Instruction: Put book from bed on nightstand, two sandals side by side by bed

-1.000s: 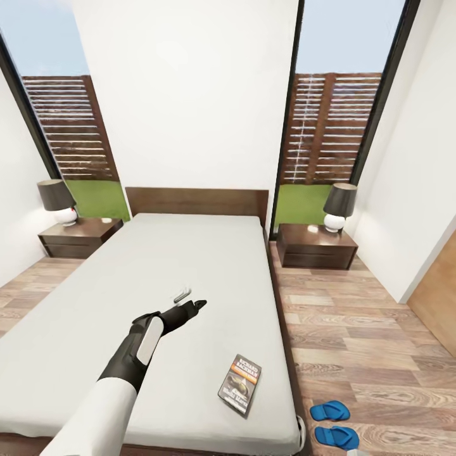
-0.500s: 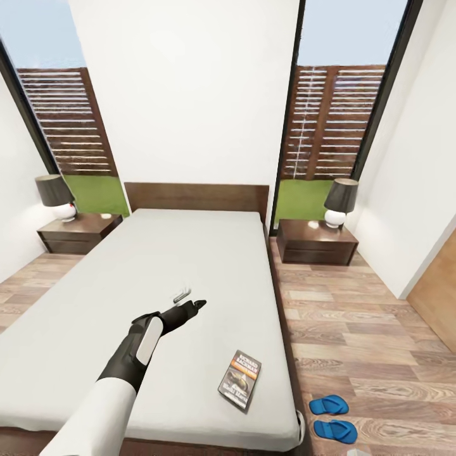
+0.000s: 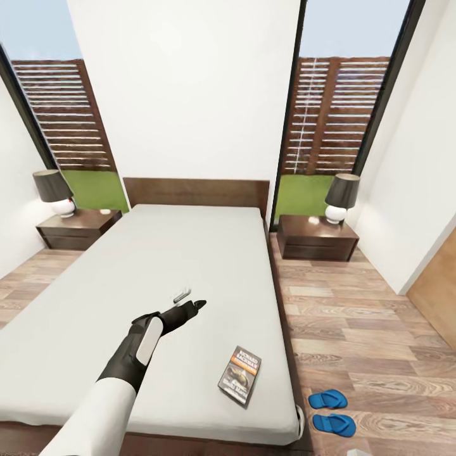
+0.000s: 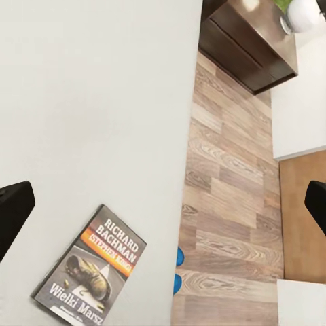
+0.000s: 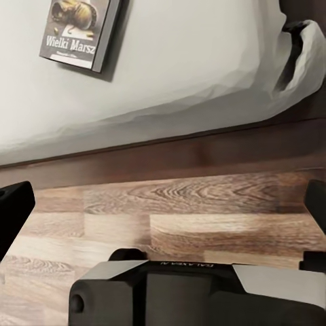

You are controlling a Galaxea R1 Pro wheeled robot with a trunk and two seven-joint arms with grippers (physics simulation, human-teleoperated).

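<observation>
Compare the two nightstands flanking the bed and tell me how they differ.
The left nightstand stands by the headboard's left end, the right nightstand by its right end. The left one's lamp sits toward its outer, left edge; the right one's lamp sits toward its right rear corner. Both are low dark-brown cabinets, each carrying a dark-shaded, white-based lamp.

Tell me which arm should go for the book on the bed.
Left, probably. The left gripper hangs open over the mattress, with the book lying to its right, nearer the foot of the bed. The right gripper sits low beside the bed frame, over the floor.
</observation>
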